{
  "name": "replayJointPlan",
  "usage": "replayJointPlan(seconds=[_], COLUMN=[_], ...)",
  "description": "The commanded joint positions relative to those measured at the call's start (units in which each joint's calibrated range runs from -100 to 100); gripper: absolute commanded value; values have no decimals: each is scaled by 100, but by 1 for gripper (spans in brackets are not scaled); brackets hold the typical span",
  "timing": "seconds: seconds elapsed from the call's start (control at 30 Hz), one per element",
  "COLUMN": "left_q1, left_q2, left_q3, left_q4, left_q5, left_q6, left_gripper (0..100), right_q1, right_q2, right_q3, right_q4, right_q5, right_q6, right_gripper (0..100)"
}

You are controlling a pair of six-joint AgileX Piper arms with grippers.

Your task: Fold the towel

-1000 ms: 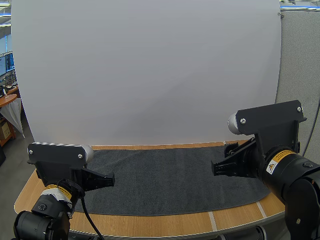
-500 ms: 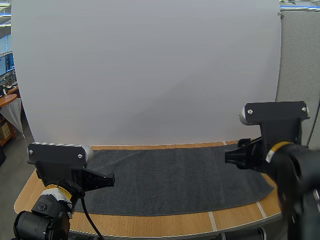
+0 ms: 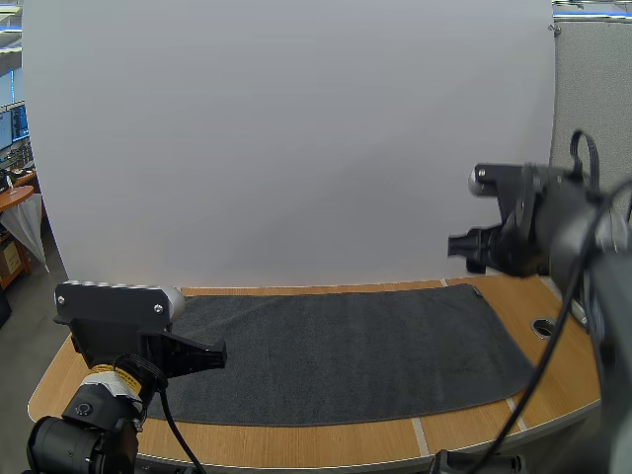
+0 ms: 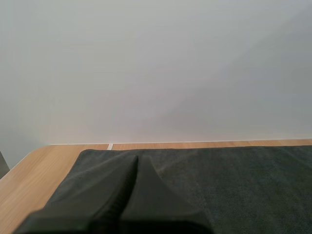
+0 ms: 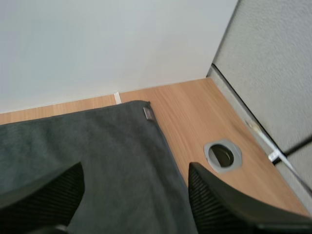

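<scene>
Hovering our left pincer point(image 4: 136, 160) well above left end of towel point(image 3: 336, 351), fingers clenched into one dark wedge, gripping nothing. Our right pincer point(image 5: 135, 171) hangs high above towel's far right corner, fingers spread apart, released. We see towel dark grey, flat, unfolded across desk point(image 3: 296, 446). Small tag point(image 5: 148, 113) at that corner; round hole point(image 5: 222, 156) in desk near towel's right edge.
</scene>
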Motion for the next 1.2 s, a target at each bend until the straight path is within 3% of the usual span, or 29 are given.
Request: replayJointPlan(seconds=[0.0,0.37,0.63,1.17], left_q1=[-3,-3,-3,-3], left_q2=[-35,-35,-35,-35], left_q3=[-40,-40,-40,-40], left_q4=[29,29,29,29], left_q5=[-43,-58,-58,-58], left_q6=[13,13,13,13], left_gripper=[0,0,0,0], right_q1=[-27,-27,-27,-138], right_q2=[908,3287,4210,5956], right_q3=[-500,-1435,-1490,-2962], right_q4=[200,920,921,787], right_q5=[-519,-1157,-2144,-2264], right_q6=[-397,-1018,-1139,-1245], right_gripper=[100,100,100,100])
